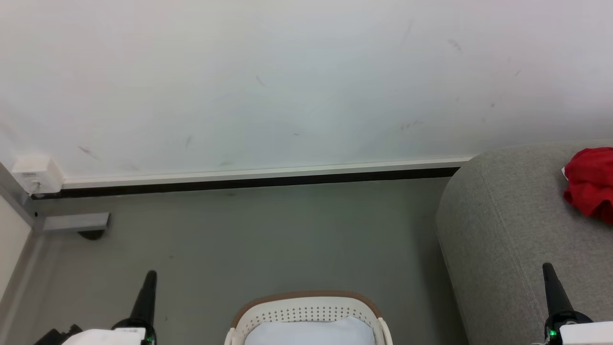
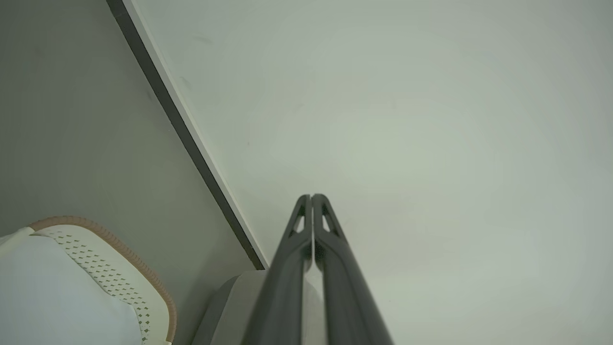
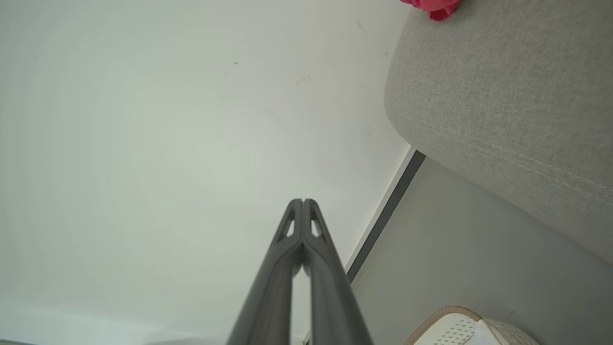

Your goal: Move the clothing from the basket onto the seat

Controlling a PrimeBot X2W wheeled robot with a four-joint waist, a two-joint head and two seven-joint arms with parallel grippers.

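The red clothing (image 1: 591, 184) lies bunched on top of the grey seat (image 1: 507, 230) at the right edge; a scrap of the clothing (image 3: 433, 5) also shows on the seat (image 3: 503, 96) in the right wrist view. The cream basket (image 1: 306, 311) with its brown rim stands on the floor at bottom centre, a pale bluish-white cloth (image 1: 309, 333) inside it. My left gripper (image 1: 151, 275) is shut and empty, left of the basket (image 2: 119, 273). My right gripper (image 1: 547, 267) is shut and empty, in front of the seat's side. Both point at the wall.
A white wall with a dark skirting strip (image 1: 258, 181) runs across the back. A white socket box (image 1: 36, 175) and a grey metal bracket (image 1: 76, 222) sit at the far left. Grey floor (image 1: 287, 235) lies between the basket and the wall.
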